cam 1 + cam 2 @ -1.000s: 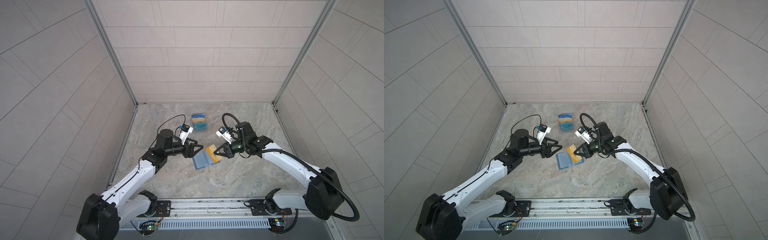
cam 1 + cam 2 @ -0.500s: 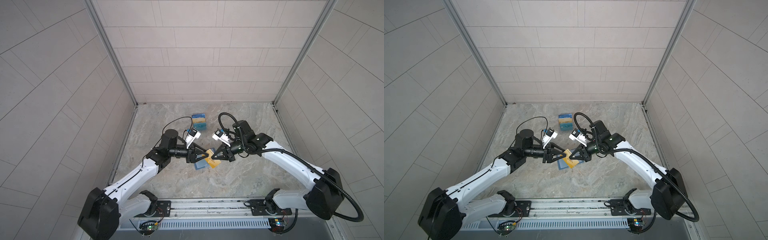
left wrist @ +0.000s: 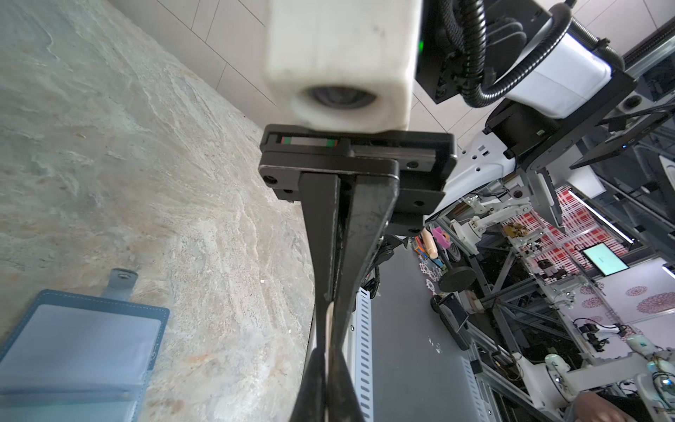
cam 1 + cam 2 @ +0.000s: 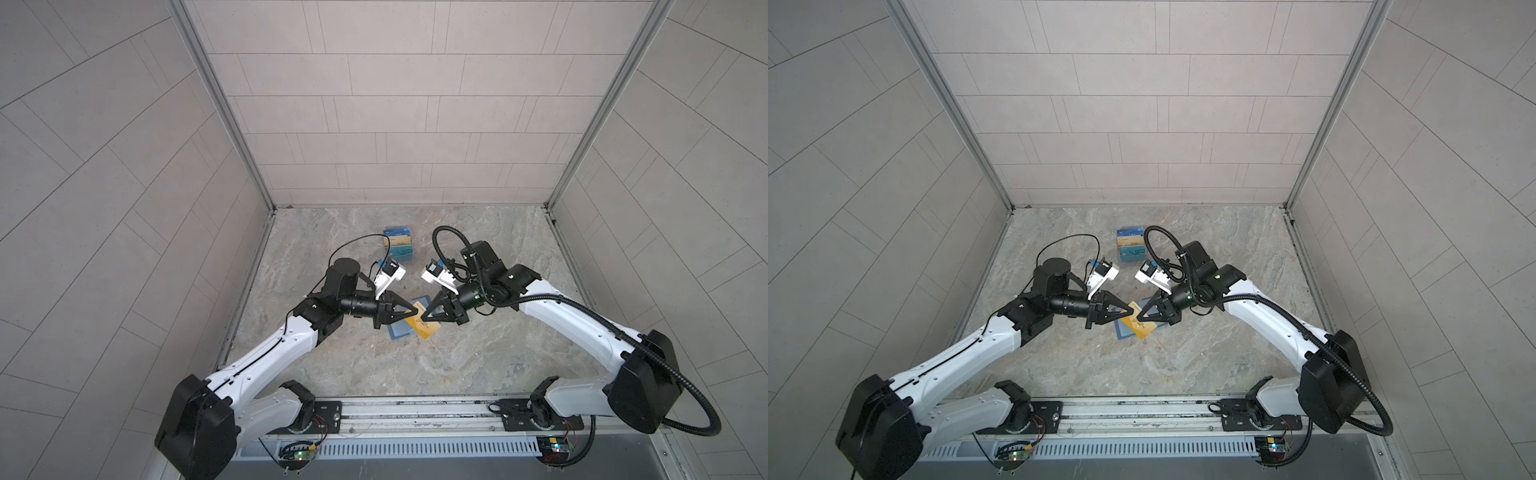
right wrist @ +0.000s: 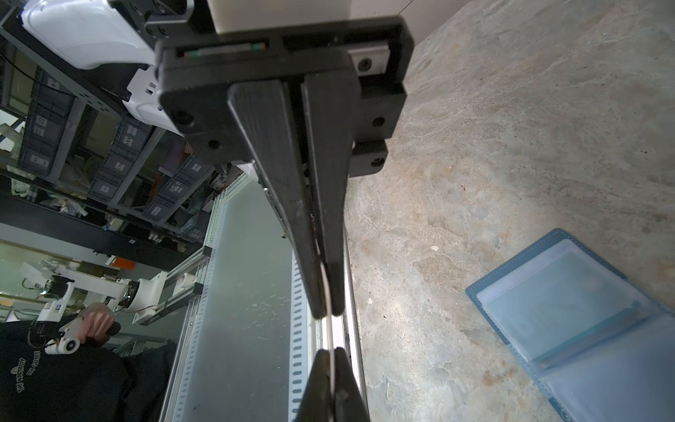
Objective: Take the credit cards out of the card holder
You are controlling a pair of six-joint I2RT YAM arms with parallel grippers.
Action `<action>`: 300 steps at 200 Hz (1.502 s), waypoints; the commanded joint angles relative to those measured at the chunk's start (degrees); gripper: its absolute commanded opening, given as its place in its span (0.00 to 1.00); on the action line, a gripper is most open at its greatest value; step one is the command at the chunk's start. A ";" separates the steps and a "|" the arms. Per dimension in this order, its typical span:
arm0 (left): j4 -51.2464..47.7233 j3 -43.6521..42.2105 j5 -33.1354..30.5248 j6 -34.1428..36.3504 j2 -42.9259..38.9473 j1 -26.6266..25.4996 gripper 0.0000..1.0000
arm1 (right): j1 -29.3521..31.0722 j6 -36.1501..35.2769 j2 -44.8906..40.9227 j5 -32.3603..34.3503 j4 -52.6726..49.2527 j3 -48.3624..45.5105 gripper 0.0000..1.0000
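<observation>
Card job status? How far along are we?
Done: card holder lies open on the table, gold card is out of it. In hand: left gripper and right gripper both pinch that card above it. To do: set it down; can't tell if another card sits inside.

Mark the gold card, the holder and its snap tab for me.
gold card [image 4: 1140, 330]: in a top view, on its printed face near one corner.
holder [image 3: 82, 347]: left wrist view, on the clear inner sleeve.
snap tab [image 3: 120, 283]: left wrist view, on the tab's middle.
</observation>
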 commanded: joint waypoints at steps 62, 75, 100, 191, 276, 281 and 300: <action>8.93 -1.30 -11.00 -7.56 0.74 0.42 0.00 | -3.53 21.65 -10.28 16.81 22.39 -11.85 0.61; 16.55 -3.62 -13.51 -12.64 1.39 1.14 0.00 | -3.56 26.12 -12.25 19.13 27.52 -15.15 0.64; 29.53 -6.90 -17.13 -21.31 3.75 2.32 0.00 | -3.62 35.89 -15.51 25.61 38.85 -21.49 0.75; 62.51 -13.70 -24.30 -36.76 11.70 2.42 0.00 | -3.53 50.48 -8.25 24.87 59.13 -24.09 0.65; 72.04 -13.99 -25.52 -41.37 15.98 2.37 0.00 | -2.68 54.47 -8.52 22.84 67.15 -24.49 0.33; 72.00 -13.96 -25.63 -41.40 15.95 2.33 0.00 | -2.66 54.47 -8.52 22.84 67.10 -24.62 0.31; 72.39 -13.69 -25.38 -41.96 15.96 2.33 0.00 | -2.67 54.47 -8.44 22.85 67.22 -24.65 0.26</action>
